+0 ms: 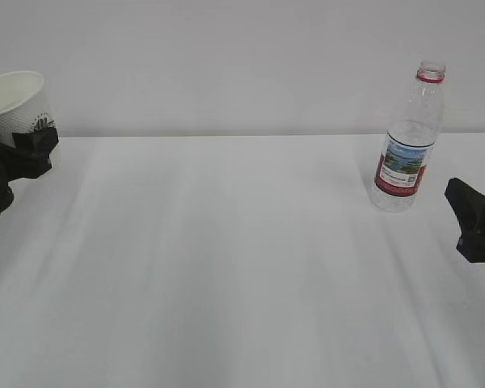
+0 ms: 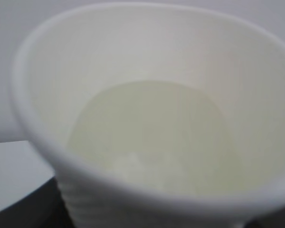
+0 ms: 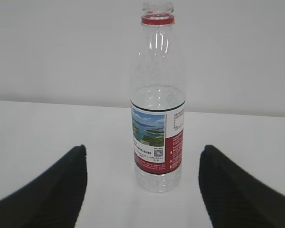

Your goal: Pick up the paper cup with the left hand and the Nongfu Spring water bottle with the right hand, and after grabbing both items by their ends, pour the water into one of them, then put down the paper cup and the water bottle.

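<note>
Exterior view: the paper cup (image 1: pixel 16 101) sits tilted in the left hand (image 1: pixel 20 153), held low on its side and up off the table (image 1: pixel 226 267), with water already in it. The Nongfu Spring water bottle (image 1: pixel 406 141) stands upright with no cap, far on the right. The right hand (image 1: pixel 473 218) waits just beside it, fingers wide apart and holding nothing, having already let it go.

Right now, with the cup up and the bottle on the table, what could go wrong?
1. The paper cup is tilted in the left hand and seems to hold liquid: it may spill.
2. The water bottle stands uncapped and ungripped; the open right hand could knock it over if it moves.
</note>
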### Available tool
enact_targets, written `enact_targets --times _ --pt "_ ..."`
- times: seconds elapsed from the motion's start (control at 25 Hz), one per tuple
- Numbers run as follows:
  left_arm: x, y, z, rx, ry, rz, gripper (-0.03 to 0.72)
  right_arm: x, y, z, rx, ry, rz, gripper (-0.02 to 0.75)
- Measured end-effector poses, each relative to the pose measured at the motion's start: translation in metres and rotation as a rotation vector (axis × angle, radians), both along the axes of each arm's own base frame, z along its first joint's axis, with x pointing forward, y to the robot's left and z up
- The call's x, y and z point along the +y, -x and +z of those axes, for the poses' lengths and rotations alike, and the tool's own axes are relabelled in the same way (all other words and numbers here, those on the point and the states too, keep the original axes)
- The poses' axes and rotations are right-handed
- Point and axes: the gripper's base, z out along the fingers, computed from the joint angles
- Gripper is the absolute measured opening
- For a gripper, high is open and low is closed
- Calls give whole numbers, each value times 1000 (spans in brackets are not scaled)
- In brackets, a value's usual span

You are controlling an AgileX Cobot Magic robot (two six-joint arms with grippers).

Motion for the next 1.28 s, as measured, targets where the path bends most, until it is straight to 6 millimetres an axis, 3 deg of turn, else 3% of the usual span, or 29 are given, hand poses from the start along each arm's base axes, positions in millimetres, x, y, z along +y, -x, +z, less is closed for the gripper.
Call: enact_targets --times 0.56,1.28 --pt "3 -4 -37 11 44 42 473 0 0 0 0 0 0 552" --pt "3 -27 -61 22 29 41 456 0 0 0 0 0 0 552"
